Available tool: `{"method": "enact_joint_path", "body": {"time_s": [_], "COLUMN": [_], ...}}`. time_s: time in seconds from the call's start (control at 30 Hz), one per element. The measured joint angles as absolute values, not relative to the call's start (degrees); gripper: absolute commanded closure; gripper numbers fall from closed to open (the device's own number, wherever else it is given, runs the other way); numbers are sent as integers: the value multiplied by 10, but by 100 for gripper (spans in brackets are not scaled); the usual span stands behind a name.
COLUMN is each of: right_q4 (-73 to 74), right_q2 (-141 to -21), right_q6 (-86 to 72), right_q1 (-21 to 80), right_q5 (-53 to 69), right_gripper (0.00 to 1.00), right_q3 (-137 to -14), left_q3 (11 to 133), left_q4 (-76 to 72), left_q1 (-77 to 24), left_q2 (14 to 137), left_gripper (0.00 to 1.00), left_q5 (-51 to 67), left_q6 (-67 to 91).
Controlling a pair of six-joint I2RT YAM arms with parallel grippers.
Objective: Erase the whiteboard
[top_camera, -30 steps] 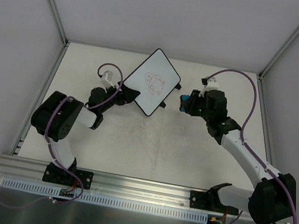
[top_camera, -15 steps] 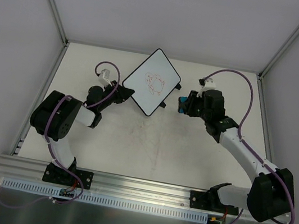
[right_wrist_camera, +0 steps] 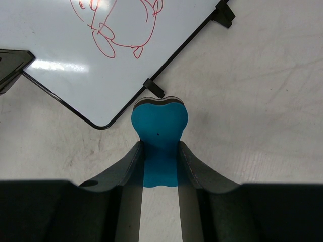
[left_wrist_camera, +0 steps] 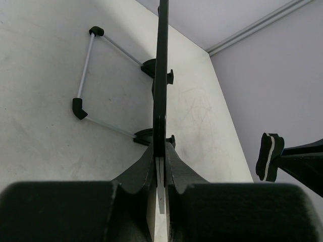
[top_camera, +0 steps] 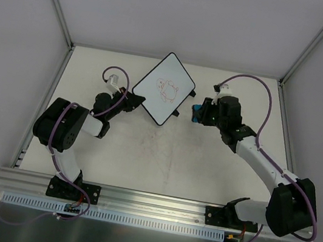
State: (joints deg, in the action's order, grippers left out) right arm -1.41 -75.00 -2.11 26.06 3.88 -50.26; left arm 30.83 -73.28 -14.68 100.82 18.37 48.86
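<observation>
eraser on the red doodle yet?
No: in the right wrist view the blue eraser in the right gripper sits outside the whiteboard rim, clear of the red doodle.

The top camera looks down from high behind the near edge, far enough back to take in the whole table [top_camera: 161,164]. The left wrist camera sits low and close, sighting edge-on along the whiteboard [left_wrist_camera: 162,75]. The right wrist camera looks down closely on that board's drawn face, past a blue eraser [right_wrist_camera: 159,126]. All three views share the board.
</observation>
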Motion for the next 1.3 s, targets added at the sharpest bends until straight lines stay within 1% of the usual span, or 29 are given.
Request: {"method": "enact_joint_path", "body": {"time_s": [0.13,0.27,0.4,0.7,0.9,1.1,1.3], "right_q4": [-14,-3,11,51,77,95,104], "right_q2": [-762,-798,-851,-996,-1091,-1167,-1203], "right_q6": [-21,-21,-21,-34,-34,-34,-32], "right_q1": [261,264,269,276,293,307,317], "right_q5": [39,39,48,102,117,126,128], "right_gripper": [100,100,100,100,100,100,100], "right_q3": [-514,-561,-640,-859,-954,-1018,-1053], "left_q3": [308,308,308,308,308,308,308], "left_q4": [-733,-733,-733,-738,-741,-743,-743], "left_q1": [-147,-147,-147,-147,-147,-147,-147], "left_q2": [1008,1008,1008,1011,1013,1014,1014], "left_gripper": [100,100,100,100,100,100,100], "left_q5": [185,185,185,189,189,190,190], "left_q6": [489,489,489,489,489,489,489]}}
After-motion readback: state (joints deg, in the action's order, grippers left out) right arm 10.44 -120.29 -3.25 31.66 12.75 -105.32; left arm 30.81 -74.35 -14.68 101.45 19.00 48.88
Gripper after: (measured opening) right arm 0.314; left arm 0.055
